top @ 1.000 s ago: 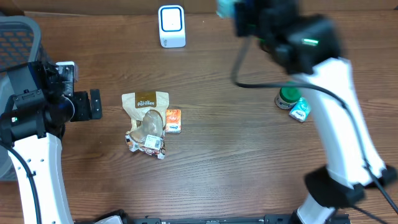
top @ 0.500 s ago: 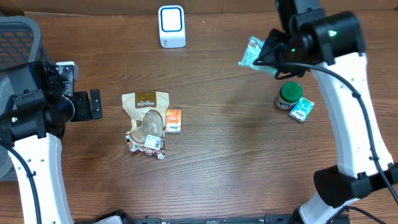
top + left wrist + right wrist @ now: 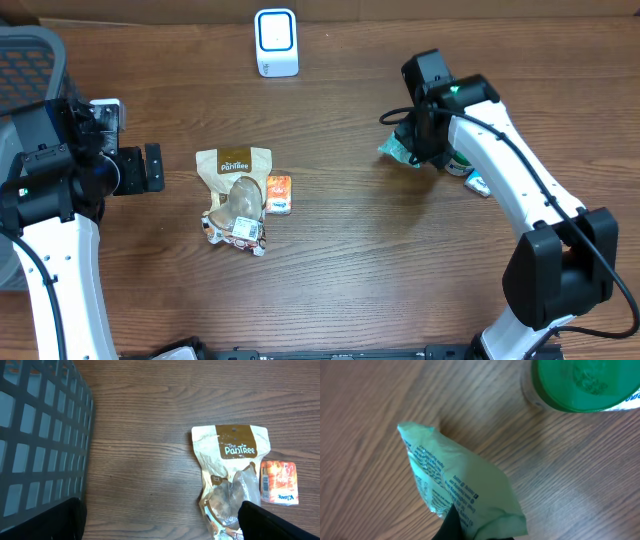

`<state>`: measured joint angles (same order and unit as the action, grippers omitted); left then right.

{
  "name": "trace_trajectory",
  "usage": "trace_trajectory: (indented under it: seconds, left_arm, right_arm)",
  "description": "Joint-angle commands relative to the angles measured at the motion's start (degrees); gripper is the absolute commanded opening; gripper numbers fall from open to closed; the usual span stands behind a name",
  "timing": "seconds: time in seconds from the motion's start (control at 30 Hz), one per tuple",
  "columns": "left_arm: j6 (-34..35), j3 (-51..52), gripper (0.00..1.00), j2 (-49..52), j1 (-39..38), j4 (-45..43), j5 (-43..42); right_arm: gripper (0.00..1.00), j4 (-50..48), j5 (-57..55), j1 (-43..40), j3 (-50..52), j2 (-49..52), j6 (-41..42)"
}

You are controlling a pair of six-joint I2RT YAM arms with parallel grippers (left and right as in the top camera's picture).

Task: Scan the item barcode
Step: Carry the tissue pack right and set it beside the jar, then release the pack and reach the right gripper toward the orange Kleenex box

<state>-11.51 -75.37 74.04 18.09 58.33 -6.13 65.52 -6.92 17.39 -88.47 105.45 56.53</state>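
Overhead looks straight down on the whole counter, left wrist looks down from mid-height at snack pouch and basket, both shared with overhead, right wrist hangs very close over green packet and green lid.

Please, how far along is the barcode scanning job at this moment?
Done: the green packet is gripped by the shut right fingers. In hand: it is held low beside the green-lidded jar, away from the white scanner; whether it was scanned cannot be told. Left: the snack bag and orange packet lie untouched near the open left fingers.
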Motion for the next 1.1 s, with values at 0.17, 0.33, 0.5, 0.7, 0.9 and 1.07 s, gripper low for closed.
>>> trace_trajectory:
  seconds: [0.17,0.33,0.5,0.7,0.9,1.07]
  left_arm:
    - [0.9,-0.6,1.00,-0.1,0.0,0.0,0.2]
    - [0.9,-0.6,0.99,-0.1,0.0,0.0,0.2]
    - [0.9,-0.6,1.00,-0.1,0.0,0.0,0.2]
    - [0.9,-0.6,0.99,-0.1,0.0,0.0,0.2]
    - [0.9,-0.6,1.00,-0.1,0.0,0.0,0.2]
    - [0.9,-0.6,0.99,-0.1,0.0,0.0,0.2]
  right_arm:
    - [0.04,-3.8,-4.5,0.2,6.6,-0.5,2.2]
    - [0.10,-3.5,-7.1,0.2,8.9,-0.5,1.9]
    - [0.50,0.2,-13.0,0.0,9.0,-0.5,1.5]
    - [0.56,0.5,-12.0,-0.1,7.5,-0.5,-10.0]
    - [0.33,-4.1,5.9,1.5,5.0,-0.5,-32.0]
    - [0.20,-8.3,10.6,4.2,7.9,-0.2,-40.3]
